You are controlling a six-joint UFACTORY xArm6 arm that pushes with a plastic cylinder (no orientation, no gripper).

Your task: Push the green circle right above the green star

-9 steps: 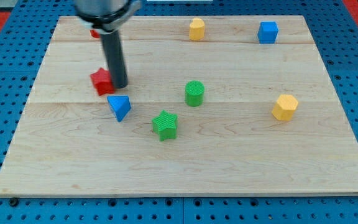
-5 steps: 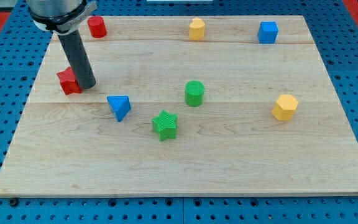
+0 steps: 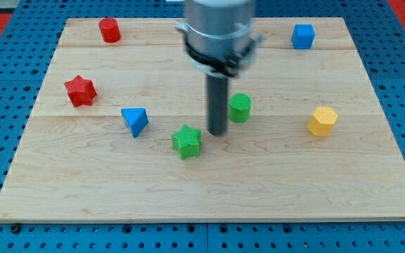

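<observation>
The green circle (image 3: 240, 107) stands near the board's middle, up and to the right of the green star (image 3: 187, 141). My tip (image 3: 216, 131) rests on the board just left of the green circle and up-right of the green star, close to both. The rod rises straight up from there to the arm's body at the view's top.
A blue triangle (image 3: 135, 121) lies left of the star. A red star (image 3: 80, 91) is at the left and a red cylinder (image 3: 109, 30) at the top left. A blue cube (image 3: 302, 36) is at the top right, a yellow block (image 3: 322, 121) at the right. The wooden board (image 3: 209, 190) sits on a blue pegboard.
My tip has swept from beside the red star at the left over to the middle. The green circle has shifted right. The arm now hides the yellow block at the top.
</observation>
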